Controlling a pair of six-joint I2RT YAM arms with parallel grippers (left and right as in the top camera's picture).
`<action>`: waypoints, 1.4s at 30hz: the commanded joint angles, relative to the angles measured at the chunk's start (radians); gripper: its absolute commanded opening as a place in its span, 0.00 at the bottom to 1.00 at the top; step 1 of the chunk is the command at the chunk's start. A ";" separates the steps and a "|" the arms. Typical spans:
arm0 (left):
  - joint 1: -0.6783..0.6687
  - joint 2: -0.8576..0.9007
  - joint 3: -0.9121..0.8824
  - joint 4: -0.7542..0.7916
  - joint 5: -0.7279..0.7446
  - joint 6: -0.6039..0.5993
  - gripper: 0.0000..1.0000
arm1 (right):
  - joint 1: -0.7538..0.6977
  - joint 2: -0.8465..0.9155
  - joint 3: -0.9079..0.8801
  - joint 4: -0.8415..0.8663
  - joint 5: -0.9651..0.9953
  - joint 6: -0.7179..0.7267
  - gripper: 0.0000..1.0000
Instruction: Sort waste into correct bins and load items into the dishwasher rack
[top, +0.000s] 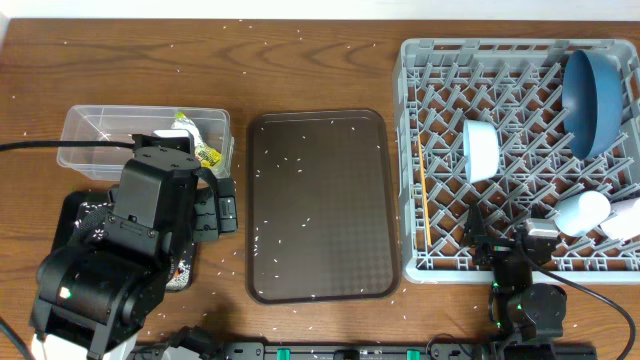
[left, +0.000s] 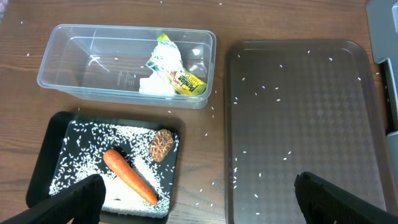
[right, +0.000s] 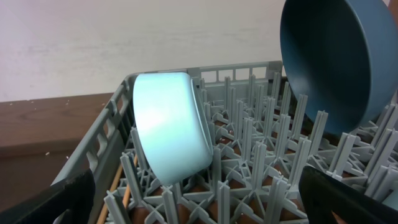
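Observation:
The clear tub (left: 59, 78) holds the crumpled white paper (left: 155, 81) and the green-yellow wrapper (left: 181, 79). The black tray (left: 45, 163) below it holds rice grains (left: 81, 146), the orange carrot (left: 127, 177) and the brown lump (left: 162, 144). My left gripper (left: 199, 205) is open and empty, above the gap between the black tray and the brown serving tray. The grey rack (top: 440, 262) holds the blue plate (top: 595, 90), the white bowl (top: 481, 150), the light blue cup (top: 582, 212), the pink cup (top: 626, 218) and the chopsticks (top: 423, 190). My right gripper (right: 196, 202) is open and empty over the rack's near edge, facing the bowl (right: 171, 127).
The brown serving tray (top: 320, 210) lies in the middle with scattered rice grains on it. Loose grains dot the wooden table (top: 130, 60). The left arm's body (top: 120, 260) covers most of the black tray in the overhead view.

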 joint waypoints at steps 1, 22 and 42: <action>0.005 0.000 0.014 -0.003 -0.013 -0.005 0.98 | -0.006 -0.005 -0.005 0.001 -0.003 -0.006 0.99; 0.060 -0.076 -0.046 0.184 -0.069 0.005 0.98 | -0.006 -0.005 -0.005 0.001 -0.003 -0.006 0.99; 0.364 -0.709 -0.739 0.750 0.383 0.307 0.98 | -0.006 -0.005 -0.005 0.001 -0.003 -0.006 0.99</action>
